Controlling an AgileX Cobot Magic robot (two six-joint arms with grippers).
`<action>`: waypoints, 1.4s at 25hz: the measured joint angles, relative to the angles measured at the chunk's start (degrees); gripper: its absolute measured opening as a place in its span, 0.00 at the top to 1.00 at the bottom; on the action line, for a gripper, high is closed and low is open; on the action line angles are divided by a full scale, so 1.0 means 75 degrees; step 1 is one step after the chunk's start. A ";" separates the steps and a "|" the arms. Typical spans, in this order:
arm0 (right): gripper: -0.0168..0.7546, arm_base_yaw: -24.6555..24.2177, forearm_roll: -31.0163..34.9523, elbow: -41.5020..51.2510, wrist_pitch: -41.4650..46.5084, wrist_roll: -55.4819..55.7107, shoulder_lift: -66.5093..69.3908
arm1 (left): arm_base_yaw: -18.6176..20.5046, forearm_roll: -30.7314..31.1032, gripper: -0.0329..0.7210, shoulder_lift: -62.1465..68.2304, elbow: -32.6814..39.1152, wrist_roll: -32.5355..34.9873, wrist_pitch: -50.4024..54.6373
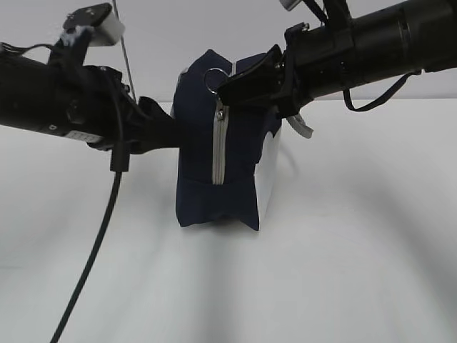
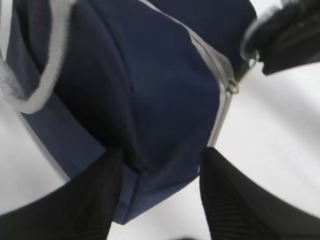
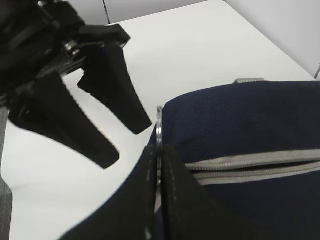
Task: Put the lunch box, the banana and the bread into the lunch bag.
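The navy lunch bag (image 1: 196, 168) (image 2: 150, 90) (image 3: 250, 125) stands upright mid-table, its grey zipper (image 1: 218, 150) running over the top and down the near end. My right gripper (image 1: 223, 91) (image 3: 159, 150) is shut on the zipper's ring pull (image 1: 213, 78) (image 3: 159, 125) at the bag's top corner. My left gripper (image 1: 171, 132) (image 2: 162, 152) is at the bag's left side. Its fingers stand apart with the bag's upper side edge framed between them. In the right wrist view white table shows between the left gripper's fingers (image 3: 107, 150). The lunch box, banana and bread are out of view.
The left arm's black cable (image 1: 93, 257) hangs down to the white table (image 1: 343, 257) at the front left. A grey strap handle (image 2: 50, 65) (image 1: 303, 127) loops off the bag's side. The table's far edge (image 3: 270, 42) runs close behind the bag.
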 joint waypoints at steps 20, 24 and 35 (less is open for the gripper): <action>0.98 0.0011 -0.0031 0.0000 0.0044 0.0018 0.0000 | 0.0841 -0.2220 0.39 0.0945 0.0000 0.3354 0.1320; 0.98 0.0011 -0.0042 0.0000 0.0047 0.0018 0.0000 | 0.0841 -0.2736 0.39 0.0945 0.0000 0.3682 0.1275; 0.98 0.0011 -0.0042 0.0000 0.0061 0.0021 0.0000 | 0.0841 -0.3130 0.56 0.0955 0.0000 0.3797 0.1129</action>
